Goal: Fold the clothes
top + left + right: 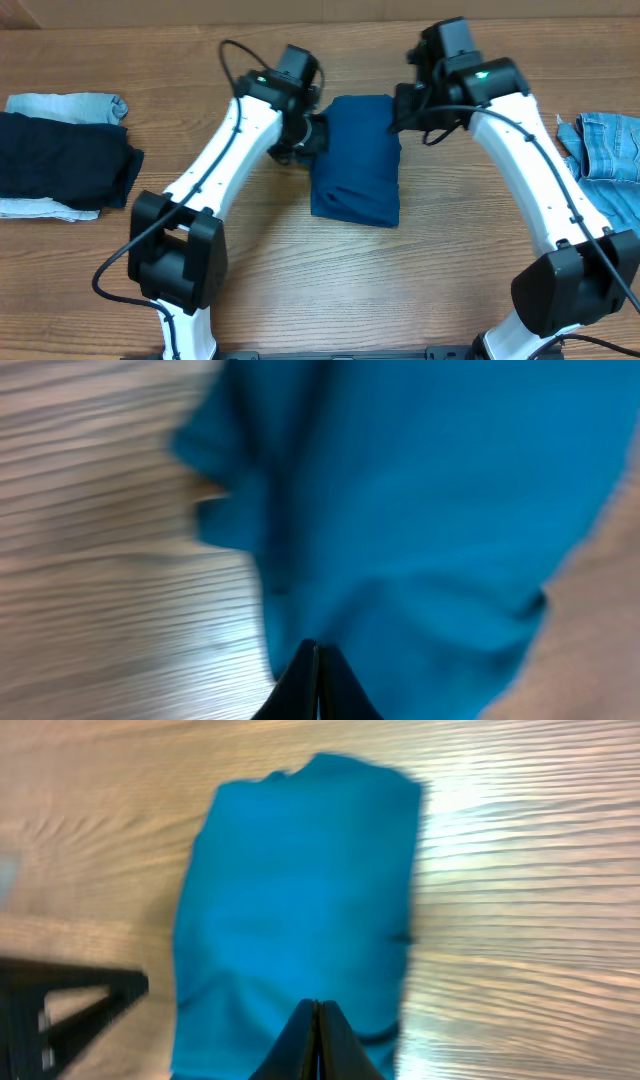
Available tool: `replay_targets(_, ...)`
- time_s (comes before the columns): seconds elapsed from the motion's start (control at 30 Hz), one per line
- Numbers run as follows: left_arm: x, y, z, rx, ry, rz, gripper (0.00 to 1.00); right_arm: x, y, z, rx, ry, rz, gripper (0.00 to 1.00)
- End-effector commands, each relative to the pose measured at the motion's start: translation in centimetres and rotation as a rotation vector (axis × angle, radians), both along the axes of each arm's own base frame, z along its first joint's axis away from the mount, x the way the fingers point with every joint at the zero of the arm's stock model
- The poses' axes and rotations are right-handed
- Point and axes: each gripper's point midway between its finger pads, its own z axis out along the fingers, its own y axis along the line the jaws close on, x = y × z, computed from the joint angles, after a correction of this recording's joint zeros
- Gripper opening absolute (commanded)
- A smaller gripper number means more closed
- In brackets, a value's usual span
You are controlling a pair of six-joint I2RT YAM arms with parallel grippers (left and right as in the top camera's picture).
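Note:
The clothes, a royal-blue shirt, lie folded into a narrow upright rectangle on the wooden table in the middle. My left gripper sits at the bundle's upper left edge. My right gripper is at its upper right corner. In the left wrist view the blue cloth fills only part of the frame, and the left gripper is shut, tips pressed together over the fabric's edge. The right wrist view takes in the whole bundle, over which the right gripper is shut. No cloth shows between either pair of fingers.
A near-black folded garment lies at the far left on pale cloth, with a light-blue piece behind it. Frayed denim lies at the right edge. Part of the left arm shows dark beside the bundle.

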Motion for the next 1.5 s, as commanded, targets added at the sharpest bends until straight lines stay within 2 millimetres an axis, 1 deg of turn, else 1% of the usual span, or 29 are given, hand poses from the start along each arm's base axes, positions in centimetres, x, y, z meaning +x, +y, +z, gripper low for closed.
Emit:
replay_targets(0.0,-1.1,-3.2,0.1,0.024,-0.065,-0.147,0.04,0.0,-1.8,0.1,0.031,0.022,-0.05,0.04)
replay_targets(0.07,-2.0,-3.8,-2.3,0.069,-0.031,-0.203,0.04,-0.4,-1.8,0.0,0.032,0.04,-0.044,0.04)
replay_targets(0.13,-3.9,-3.5,-5.8,0.127,0.076,-0.261,0.04,-0.5,-1.7,0.0,0.032,0.041,-0.041,0.04)
replay_targets(0.23,-7.8,-0.6,-10.4,0.269,0.306,-0.299,0.04,-0.6,-1.8,-0.1,0.031,0.046,-0.041,0.04)
replay_targets(0.27,-8.2,0.0,-10.6,0.298,0.33,-0.296,0.04,-0.7,-1.8,-0.1,0.03,0.051,-0.041,0.04)
replay_targets(0.33,-7.8,0.4,-9.0,0.297,0.314,-0.279,0.04,-1.3,-1.9,-0.4,0.025,0.077,-0.041,0.04)
replay_targets(0.37,-6.9,0.4,-7.1,0.275,0.27,-0.252,0.04,-1.7,-1.9,-0.5,0.021,0.094,-0.04,0.04)
replay_targets(0.43,-4.3,0.2,-2.0,0.205,0.133,-0.198,0.04,-2.4,-1.8,-0.8,0.021,0.125,-0.032,0.04)
replay_targets(0.47,-3.5,0.2,-0.5,0.184,0.089,-0.176,0.04,-2.6,-1.4,-0.7,0.038,0.127,0.002,0.04)
replay_targets(0.5,-1.7,0.2,2.5,0.136,-0.004,-0.126,0.06,-3.2,-0.1,-0.3,0.098,0.128,0.089,0.04)
replay_targets(0.53,-0.6,0.3,3.7,0.108,-0.056,-0.093,0.08,-3.6,0.7,0.0,0.14,0.133,0.135,0.04)
replay_targets(0.57,1.5,0.3,5.0,0.064,-0.134,-0.038,0.11,-4.1,1.1,0.1,0.166,0.152,0.146,0.04)
replay_targets(0.6,2.5,0.3,4.8,0.049,-0.155,-0.026,0.13,-4.4,1.1,0.0,0.167,0.163,0.146,0.04)
replay_targets(0.63,3.1,-0.3,4.3,0.026,-0.159,-0.028,0.13,-4.7,1.1,-0.1,0.164,0.18,0.146,0.04)
replay_targets(0.67,3.7,-1.4,3.1,-0.003,-0.154,-0.044,0.13,-5.3,1.2,-0.6,0.161,0.204,0.149,0.04)
replay_targets(0.73,4.8,-2.3,0.3,-0.002,-0.137,-0.051,0.11,-6.5,1.9,-2.1,0.153,0.25,0.168,0.04)
replay_targets(0.77,5.2,-2.8,-1.4,-0.012,-0.121,-0.052,0.1,-7.3,2.6,-3.6,0.146,0.275,0.189,0.04)
replay_targets(0.83,6.2,-4.8,-3.8,-0.098,-0.105,-0.077,0.11,-7.8,3.8,-6.5,0.144,0.268,0.225,0.04)
replay_targets(0.87,6.7,-5.0,-4.6,-0.1,-0.113,-0.077,0.11,-7.9,4.3,-7.8,0.146,0.258,0.241,0.04)
replay_targets(0.93,7.9,-4.4,-6.9,-0.046,-0.132,-0.05,0.11,-8.6,5.1,-10.9,0.146,0.239,0.269,0.04)
replay_targets(1.03,8.4,-3.0,-9.7,0.008,-0.106,-0.015,0.13,-9.9,4.7,-14.8,0.146,0.237,0.26,0.04)
replay_targets(1.13,8.6,-1.4,-10.7,0.049,-0.081,0.036,0.12,-10.9,2.8,-17.7,0.07,0.255,0.189,0.04)
replay_targets(1.2,9.1,-0.3,-10.5,0.044,-0.078,0.072,0.11,-11.4,2.4,-18.1,0.057,0.271,0.182,0.04)
replay_targets(1.23,9.4,-0.1,-10.2,0.033,-0.078,0.08,0.11,-11.4,2.4,-18.1,0.056,0.271,0.184,0.04)
replay_targets(1.27,10.3,0.5,-8.9,0.015,-0.085,0.095,0.11,-11.5,2.4,-18.1,0.056,0.276,0.183,0.04)
replay_targets(1.33,12.5,2.4,-4.6,0.004,-0.128,0.122,0.11,-11.8,2.3,-18.0,0.051,0.295,0.182,0.04)
replay_targets(1.4,15.1,5.3,3.1,0.006,-0.241,0.142,0.12,-11.9,2.3,-17.2,0.043,0.302,0.204,0.04)
replay_targets(1.43,15.6,6.6,6.6,0.008,-0.291,0.158,0.13,-11.7,2.3,-16.5,0.043,0.286,0.215,0.04)
replay_targets(1.47,15.3,7.6,9.9,0.0,-0.325,0.172,0.13,-11.4,2.4,-15.4,0.046,0.254,0.228,0.04)
